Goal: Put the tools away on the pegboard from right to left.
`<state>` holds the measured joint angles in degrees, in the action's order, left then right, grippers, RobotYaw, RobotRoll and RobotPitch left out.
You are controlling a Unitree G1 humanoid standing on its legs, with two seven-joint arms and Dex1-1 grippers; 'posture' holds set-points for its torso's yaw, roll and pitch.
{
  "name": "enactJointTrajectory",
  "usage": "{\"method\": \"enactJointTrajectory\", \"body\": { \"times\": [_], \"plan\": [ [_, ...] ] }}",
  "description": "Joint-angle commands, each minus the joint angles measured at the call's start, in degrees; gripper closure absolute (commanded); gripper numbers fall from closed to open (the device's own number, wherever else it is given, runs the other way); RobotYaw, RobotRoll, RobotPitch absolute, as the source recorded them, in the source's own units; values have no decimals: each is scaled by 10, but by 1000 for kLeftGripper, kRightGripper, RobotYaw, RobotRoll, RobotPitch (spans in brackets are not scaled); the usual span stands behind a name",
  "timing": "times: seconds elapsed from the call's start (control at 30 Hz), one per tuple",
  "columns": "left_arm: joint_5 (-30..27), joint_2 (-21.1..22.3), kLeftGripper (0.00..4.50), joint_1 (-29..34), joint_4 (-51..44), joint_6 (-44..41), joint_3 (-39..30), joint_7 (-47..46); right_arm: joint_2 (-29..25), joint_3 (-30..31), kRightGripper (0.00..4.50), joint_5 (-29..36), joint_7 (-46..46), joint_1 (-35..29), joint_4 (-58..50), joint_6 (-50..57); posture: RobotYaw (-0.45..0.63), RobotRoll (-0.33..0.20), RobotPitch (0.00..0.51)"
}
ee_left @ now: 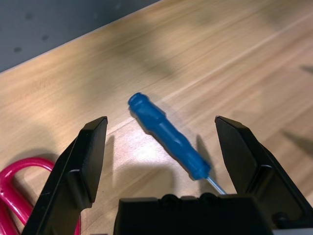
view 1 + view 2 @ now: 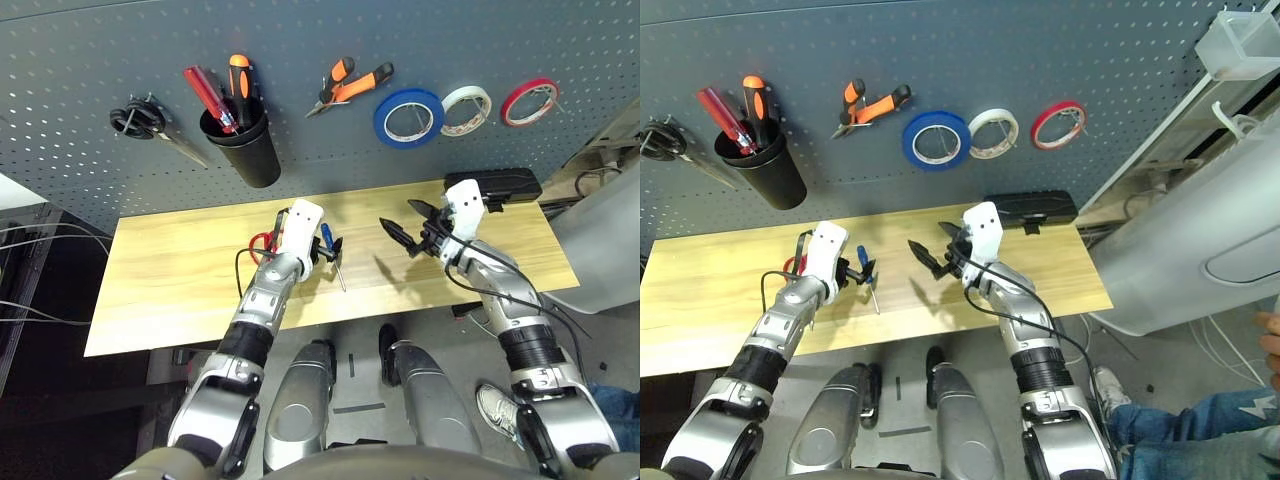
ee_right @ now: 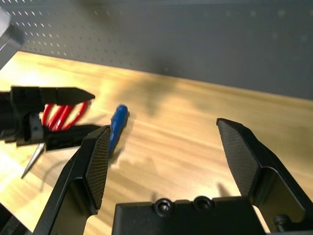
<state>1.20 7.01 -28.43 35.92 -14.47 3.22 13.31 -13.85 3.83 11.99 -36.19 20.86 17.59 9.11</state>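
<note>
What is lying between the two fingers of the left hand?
The small blue-handled screwdriver lies on the wooden table between the open fingers of the left hand, untouched, as the left wrist view shows.

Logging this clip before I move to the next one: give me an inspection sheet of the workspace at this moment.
Surface: light wooden tabletop, against the dark grey perforated pegboard.
Job's things: small blue-handled screwdriver and red-handled scissors lie on the table; orange-handled pliers and wide blue tape roll hang on the pegboard.
Clutter: white tape roll, red tape roll, black cup holding red and orange-handled screwdrivers, black-handled scissors on a hook, black case on the table.
Grippers: left gripper open, jaws either side of the blue screwdriver, not touching; right gripper open, empty.
Cables: black cable along the right arm.
Surroundings: a person's jeans and shoe at right.
</note>
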Motion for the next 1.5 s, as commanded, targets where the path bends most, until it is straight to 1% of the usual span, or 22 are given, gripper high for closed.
{"method": "enactJointTrajectory", "body": {
  "times": [0.03, 0.3, 0.4, 0.5, 0.63, 0.73, 0.77, 0.83, 1.0, 1.13, 1.23, 1.3, 1.37, 1.5],
  "plan": [
    [-8, -12, 0, -10, 57, -11, -11, -8, 2, 7, 41, -9, -2, -12, 5, -1, 143, 0, 242],
    [-8, -35, 0, -38, 151, -22, -14, -24, 11, 6, 41, -11, 4, -11, -3, 0, 123, 0, 248],
    [-6, -44, 645, -46, 166, -19, -13, -31, 13, 6, 0, -12, 5, -10, -5, -2, 118, 0, 247],
    [-5, -49, 1579, -51, 169, -17, -10, -30, 15, 5, 0, -13, 6, -8, -6, -2, 118, 0, 245],
    [-14, -54, 2948, -54, 157, -10, -19, -29, 15, 3, 0, -14, 5, -5, -3, -6, 124, 0, 241],
    [-21, -53, 3969, -42, 119, 7, -24, -30, 12, 4, 0, -10, -7, 0, -5, -9, 124, 0, 241],
    [-23, -52, 4065, -32, 94, 17, -26, -30, 9, 4, 0, -8, -13, 3, -8, -6, 124, 0, 241],
    [-27, -49, 4065, -13, 51, 34, -30, -28, 4, 3, 0, -5, -24, 6, -9, -3, 129, 0, 231],
    [-30, -31, 4065, 57, -106, 73, -25, -9, -21, 12, 0, -2, -69, 12, -12, 27, 130, 0, 223],
    [-31, -18, 4065, 93, -185, 92, -21, -1, -31, 15, 0, -2, -89, 16, -12, 41, 139, 0, 215],
    [-34, -3, 4065, 131, -259, 150, -12, 24, -37, 20, 0, -2, -107, 20, -16, 43, 146, 0, 209],
    [-44, -2, 4065, 146, -289, 168, -11, 35, -39, 22, 0, -2, -114, 23, -18, 43, 149, 0, 208],
    [-69, -2, 4065, 163, -339, 183, -8, 60, -40, 25, 0, -2, -122, 26, -22, 46, 150, 0, 206],
    [-76, 4, 4065, 172, -392, 190, -4, 72, -36, 25, 0, 1, -131, 36, -30, 44, 154, 0, 205]
  ]
}}
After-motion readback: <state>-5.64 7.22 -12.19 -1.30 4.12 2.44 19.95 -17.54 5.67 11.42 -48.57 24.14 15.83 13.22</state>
